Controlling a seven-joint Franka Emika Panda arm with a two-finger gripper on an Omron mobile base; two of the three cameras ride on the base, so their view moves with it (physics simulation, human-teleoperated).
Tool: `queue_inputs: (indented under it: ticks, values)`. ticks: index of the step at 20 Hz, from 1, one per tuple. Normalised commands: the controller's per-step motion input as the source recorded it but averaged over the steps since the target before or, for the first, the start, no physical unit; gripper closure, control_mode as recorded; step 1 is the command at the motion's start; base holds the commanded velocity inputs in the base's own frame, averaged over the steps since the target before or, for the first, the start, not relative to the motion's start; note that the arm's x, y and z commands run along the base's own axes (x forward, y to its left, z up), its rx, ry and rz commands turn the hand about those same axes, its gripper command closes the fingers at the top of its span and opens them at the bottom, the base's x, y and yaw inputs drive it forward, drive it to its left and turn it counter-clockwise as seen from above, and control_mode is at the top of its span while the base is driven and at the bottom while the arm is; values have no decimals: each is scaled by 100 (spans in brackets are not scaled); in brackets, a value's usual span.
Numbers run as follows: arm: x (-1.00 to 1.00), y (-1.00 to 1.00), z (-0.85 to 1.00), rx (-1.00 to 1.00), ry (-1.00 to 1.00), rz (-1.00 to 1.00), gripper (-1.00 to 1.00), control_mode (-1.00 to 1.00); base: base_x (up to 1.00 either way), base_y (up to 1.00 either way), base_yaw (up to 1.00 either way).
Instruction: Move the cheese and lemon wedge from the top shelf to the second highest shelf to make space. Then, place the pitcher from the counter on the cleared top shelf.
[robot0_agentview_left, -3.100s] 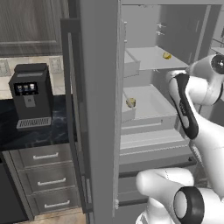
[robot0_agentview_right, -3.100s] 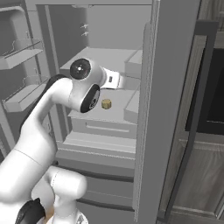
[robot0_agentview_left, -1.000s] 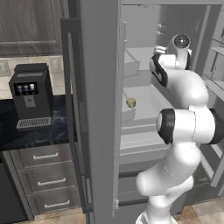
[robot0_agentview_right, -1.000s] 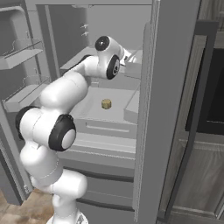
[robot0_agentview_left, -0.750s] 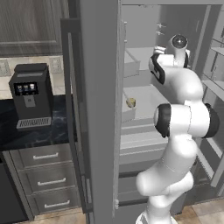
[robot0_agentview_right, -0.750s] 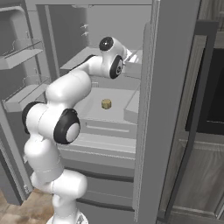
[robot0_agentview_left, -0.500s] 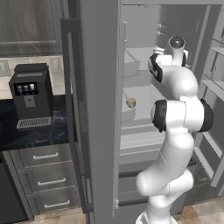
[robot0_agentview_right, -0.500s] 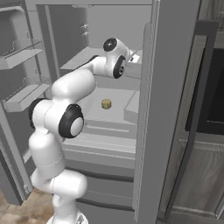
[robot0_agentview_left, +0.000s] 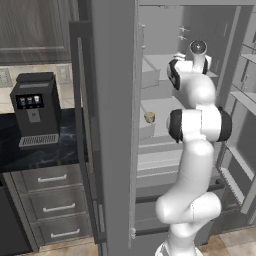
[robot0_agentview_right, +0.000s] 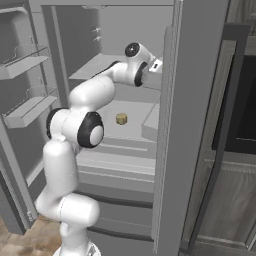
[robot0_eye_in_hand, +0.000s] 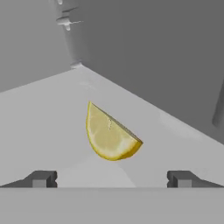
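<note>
Jaws spread wide and empty, the gripper (robot0_eye_in_hand: 112, 178) faces the lemon wedge (robot0_eye_in_hand: 109, 135) lying on the top shelf (robot0_eye_in_hand: 39, 118). The cheese (robot0_agentview_right: 121, 118) sits on the second highest shelf (robot0_agentview_right: 131, 125). Closing off-centre could nudge the small, pointed wedge away across the slab instead of catching it.

I saw the lemon wedge (robot0_eye_in_hand: 110, 138) with moist, faintly glossy flesh on the top shelf (robot0_eye_in_hand: 39, 127), smooth matt grey plastic.
</note>
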Motion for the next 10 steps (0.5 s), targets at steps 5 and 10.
queue_inputs:
  ticks: [5,10]
  values:
    - [39,-16,0,0,0,0,-100,-100,0,0,0]
    - [27,-11,-6,0,0,0,-100,-100,0,0,0]
